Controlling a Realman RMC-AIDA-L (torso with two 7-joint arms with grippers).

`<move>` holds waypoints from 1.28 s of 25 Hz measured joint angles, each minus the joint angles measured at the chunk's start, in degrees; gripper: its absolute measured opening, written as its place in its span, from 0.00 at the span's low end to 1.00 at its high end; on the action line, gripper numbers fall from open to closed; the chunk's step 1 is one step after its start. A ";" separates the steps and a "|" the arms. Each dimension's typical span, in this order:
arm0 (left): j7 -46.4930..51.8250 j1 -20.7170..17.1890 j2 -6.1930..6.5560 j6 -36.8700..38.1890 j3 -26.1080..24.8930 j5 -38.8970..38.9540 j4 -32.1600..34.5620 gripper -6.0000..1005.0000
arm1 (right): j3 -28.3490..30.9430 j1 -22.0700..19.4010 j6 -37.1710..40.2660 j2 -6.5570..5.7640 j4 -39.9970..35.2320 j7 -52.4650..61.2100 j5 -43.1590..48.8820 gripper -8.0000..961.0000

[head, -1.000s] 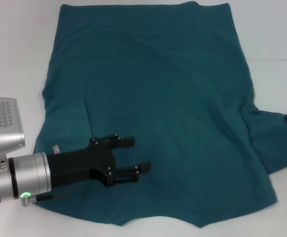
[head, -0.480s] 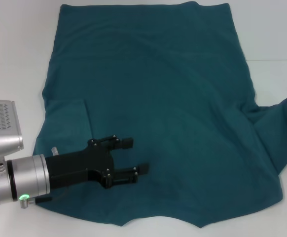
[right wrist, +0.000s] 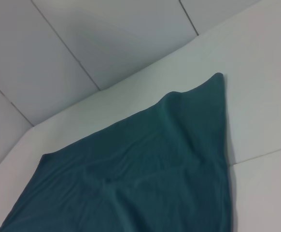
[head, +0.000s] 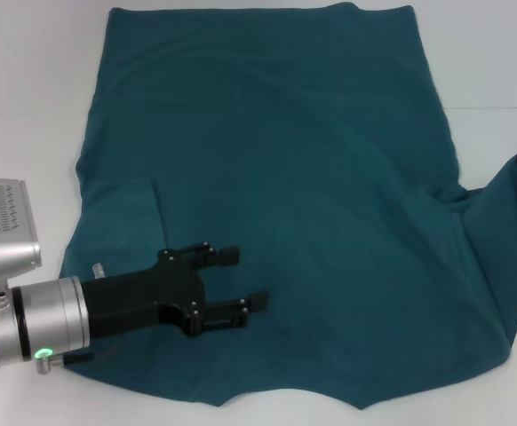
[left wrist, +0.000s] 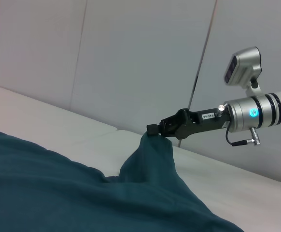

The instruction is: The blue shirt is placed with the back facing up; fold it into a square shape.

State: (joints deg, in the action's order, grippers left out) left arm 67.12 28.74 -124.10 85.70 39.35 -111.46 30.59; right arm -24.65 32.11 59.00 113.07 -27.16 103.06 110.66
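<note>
One blue shirt (head: 285, 195), spread flat on the white table (head: 36, 106). It fills most of the head view, from top edge to bottom edge. Long axis runs top to bottom of the frame, straight hem at the top, neck end at the bottom. Left sleeve lies folded in onto the body at mid-left.

Key relation: the right sleeve is lifted off the table at the right edge of the frame, pinched by the right gripper (left wrist: 154, 130). In the left wrist view that gripper's fingers are closed on the sleeve tip and the cloth hangs from it in a peak. The shirt body lies toward frame left from that gripper, so I'd judge the fold goes inward across the long axis. The right arm is the nearer one for it.

Left gripper (head: 242, 280) sits lower left in the head view, over the shirt near the shoulder, jaws moderately apart, nothing between them. Can't tell if it touches the cloth.

Count: one shirt, two grippers, one table.
</note>
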 joint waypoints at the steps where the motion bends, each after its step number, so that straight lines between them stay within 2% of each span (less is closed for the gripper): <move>1: 0.01 0.01 0.00 0.00 -0.03 0.01 0.00 0.81 | -0.22 0.10 -0.01 -0.09 0.00 -0.04 0.00 0.01; 13: 0.10 0.27 0.00 0.00 -0.07 0.02 -0.12 0.81 | -0.01 0.29 -1.04 -0.38 -0.88 -0.59 -0.39 0.01; 23: 0.22 0.11 0.00 0.00 -0.06 0.02 -0.16 0.81 | 3.72 -1.56 -2.46 1.12 -0.88 -2.36 -0.61 0.01; 32: 0.21 0.42 0.00 -0.02 -0.06 0.02 -0.09 0.81 | 4.79 -3.87 -2.11 1.25 -0.87 -2.99 -2.67 0.01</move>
State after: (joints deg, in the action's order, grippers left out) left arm 67.33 29.15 -124.10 85.68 39.29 -111.44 30.49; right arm -19.86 28.25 56.89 114.32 -28.03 100.07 107.98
